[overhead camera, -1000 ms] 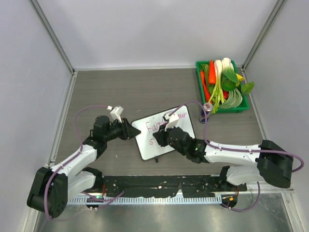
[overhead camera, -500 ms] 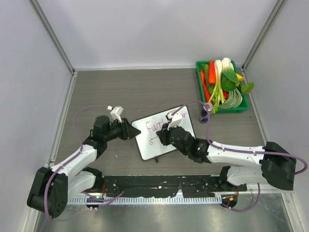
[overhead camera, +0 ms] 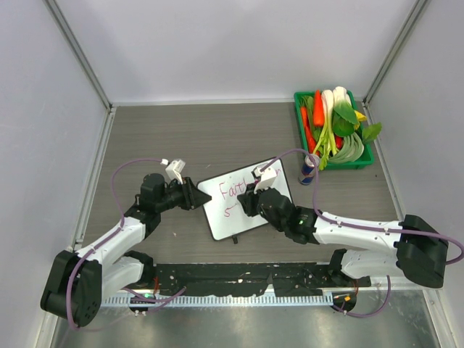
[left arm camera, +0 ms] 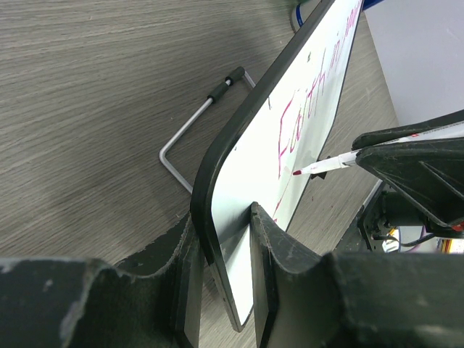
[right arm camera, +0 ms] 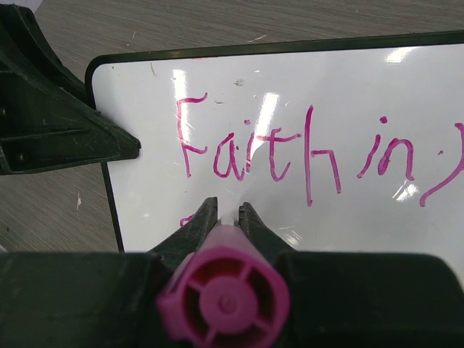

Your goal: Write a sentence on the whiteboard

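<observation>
— Where on the table (overhead camera: 217,138) is the whiteboard (overhead camera: 221,217)?
— Near the middle, standing tilted. My left gripper (left arm camera: 221,246) clamps its left edge, and my right gripper (right arm camera: 223,210) is closed on the pink marker (right arm camera: 221,297).
— Which step?
— Starting the second line, I think. Next it needs steady strokes rightward. The sentence (right arm camera: 290,156) reads "Faith in", then a cut-off letter.

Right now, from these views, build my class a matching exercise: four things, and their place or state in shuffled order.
1 left gripper
2 right gripper
3 green tray
4 sentence

A pink letters on the whiteboard
B far right of the table, holding vegetables
C shut on the marker
D clamped on the whiteboard's edge

Pairs: 1-D, 2-C, 3-B, 4-A
</observation>
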Tool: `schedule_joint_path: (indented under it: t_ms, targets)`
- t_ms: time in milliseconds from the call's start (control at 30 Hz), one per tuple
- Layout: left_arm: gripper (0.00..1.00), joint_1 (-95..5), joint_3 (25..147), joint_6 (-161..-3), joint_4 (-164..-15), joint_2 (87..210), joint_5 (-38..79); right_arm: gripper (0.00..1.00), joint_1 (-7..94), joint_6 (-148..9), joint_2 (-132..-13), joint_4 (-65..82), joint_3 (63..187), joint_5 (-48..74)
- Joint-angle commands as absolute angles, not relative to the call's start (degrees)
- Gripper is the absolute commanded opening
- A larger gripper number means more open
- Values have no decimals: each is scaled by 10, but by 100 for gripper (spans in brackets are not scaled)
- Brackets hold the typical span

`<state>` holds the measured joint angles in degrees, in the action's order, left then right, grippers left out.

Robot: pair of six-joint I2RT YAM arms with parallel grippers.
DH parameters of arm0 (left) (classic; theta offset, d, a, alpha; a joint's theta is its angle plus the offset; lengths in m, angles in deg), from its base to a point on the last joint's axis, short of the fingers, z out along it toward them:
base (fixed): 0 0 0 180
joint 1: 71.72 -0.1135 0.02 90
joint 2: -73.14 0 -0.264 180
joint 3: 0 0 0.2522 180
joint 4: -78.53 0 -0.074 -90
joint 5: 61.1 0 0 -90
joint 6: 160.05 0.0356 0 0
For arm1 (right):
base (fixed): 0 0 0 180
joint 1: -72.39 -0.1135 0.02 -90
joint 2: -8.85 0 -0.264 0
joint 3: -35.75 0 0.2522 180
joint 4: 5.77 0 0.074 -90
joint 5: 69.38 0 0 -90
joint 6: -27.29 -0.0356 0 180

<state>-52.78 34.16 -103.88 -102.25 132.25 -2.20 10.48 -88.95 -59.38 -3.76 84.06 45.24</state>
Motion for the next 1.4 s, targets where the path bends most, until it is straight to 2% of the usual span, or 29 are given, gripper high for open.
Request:
schedule_joint_path:
  t_ms: [0,533,1367]
  targets:
    - [0,-531,335,-998,-1012,1329,11,1,106,-887,-590,-72,869,452]
    - [0,-532,335,-998,-1012,1328,11,1,106,-895,-620,-77,865,447]
    - [0,-531,335,-998,-1012,1327,10,2,105,-933,-582,-57,786,422]
